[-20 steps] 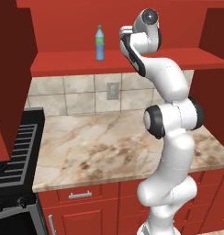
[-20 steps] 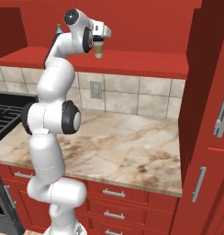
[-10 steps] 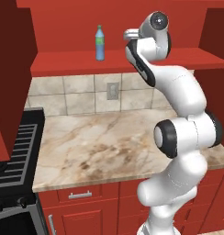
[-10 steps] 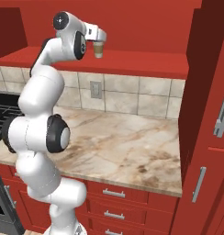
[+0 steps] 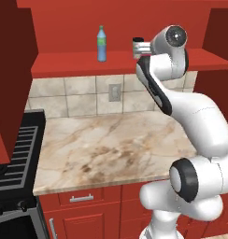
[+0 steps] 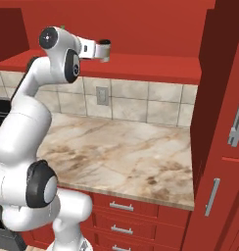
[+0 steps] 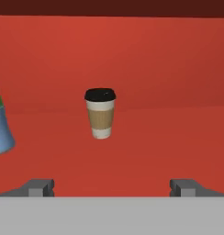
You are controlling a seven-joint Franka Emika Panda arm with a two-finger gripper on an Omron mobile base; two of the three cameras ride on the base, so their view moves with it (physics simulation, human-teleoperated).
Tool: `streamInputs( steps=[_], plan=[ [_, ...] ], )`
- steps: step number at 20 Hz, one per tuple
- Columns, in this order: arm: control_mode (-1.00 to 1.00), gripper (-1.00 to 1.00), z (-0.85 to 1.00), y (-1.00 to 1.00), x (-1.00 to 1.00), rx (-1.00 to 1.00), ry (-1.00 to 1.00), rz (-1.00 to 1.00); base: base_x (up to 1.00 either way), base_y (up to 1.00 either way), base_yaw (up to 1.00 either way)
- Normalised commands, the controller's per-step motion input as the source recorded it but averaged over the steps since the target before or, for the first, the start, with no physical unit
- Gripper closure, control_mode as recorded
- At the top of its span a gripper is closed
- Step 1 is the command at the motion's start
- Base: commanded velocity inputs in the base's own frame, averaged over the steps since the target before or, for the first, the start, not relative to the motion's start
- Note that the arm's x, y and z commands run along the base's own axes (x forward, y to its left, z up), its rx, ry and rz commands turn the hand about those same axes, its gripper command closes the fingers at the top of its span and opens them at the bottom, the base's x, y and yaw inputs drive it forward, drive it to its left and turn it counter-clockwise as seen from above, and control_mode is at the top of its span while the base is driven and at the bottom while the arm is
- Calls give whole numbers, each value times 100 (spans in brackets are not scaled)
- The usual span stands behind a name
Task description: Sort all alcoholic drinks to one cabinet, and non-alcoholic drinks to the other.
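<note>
The end effector [image 7: 111, 187] hangs released, empty, facing the paper cup [image 7: 100, 113] standing upright on the red cabinet shelf [image 7: 169, 137], blue bottle [image 7: 1, 124] at nine o'clock, non-alcoholic drinks apparently grouped together.

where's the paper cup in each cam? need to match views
Left base view: paper cup upper centre, on the red shelf, mostly hidden behind the gripper.
Right base view: its dark lid shows at the gripper's end, upper left of centre.
Hand view: cup upright, centre.
Shared landmark: blue bottle left of the cup, also at the hand view's left edge.
</note>
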Motion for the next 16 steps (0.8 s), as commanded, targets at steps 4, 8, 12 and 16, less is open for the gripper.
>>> streamInputs(
  steps=[4, 8, 12, 16],
  plan=[
    [-100, -100, -28, 0, -99, 0, 4, 0, 0, 0, 0],
    [-100, -100, -34, 0, -86, 0, 4, 0, 0, 0, 0],
    [-100, -100, -36, 0, -72, 0, 2, 0, 0, 0, 0],
    [-100, -100, -36, 0, -62, 0, 2, 0, 0, 0, 0]
  ],
)
